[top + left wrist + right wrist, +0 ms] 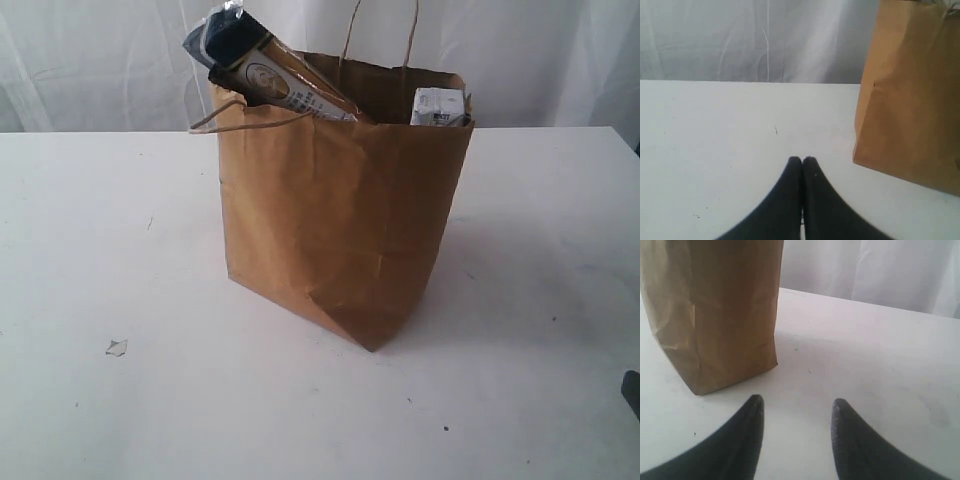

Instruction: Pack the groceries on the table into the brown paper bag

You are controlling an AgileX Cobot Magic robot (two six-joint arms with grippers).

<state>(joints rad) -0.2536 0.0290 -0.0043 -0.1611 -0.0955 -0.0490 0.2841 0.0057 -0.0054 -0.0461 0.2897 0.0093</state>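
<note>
The brown paper bag (pixel 340 215) stands upright in the middle of the table (pixel 120 250). The long dark-blue noodle packet (pixel 262 70) leans out of its top at the left, and the small white-blue carton (pixel 438 107) shows at the top right. The other groceries are hidden from view. My left gripper (pixel 802 161) is shut and empty, high over the table beside the bag (pixel 912 95). Over the table near the bag (pixel 715 310), my right gripper (pixel 797 407) is open with nothing between its fingers. A dark tip at the exterior view's right edge (pixel 632 392) may be part of my right arm.
A small white crumb (pixel 116 347) lies on the table at the front left. One cord handle (pixel 245 115) droops over the bag's left side, the other (pixel 380 30) stands up at the back. A white curtain (pixel 520 50) hangs behind the table.
</note>
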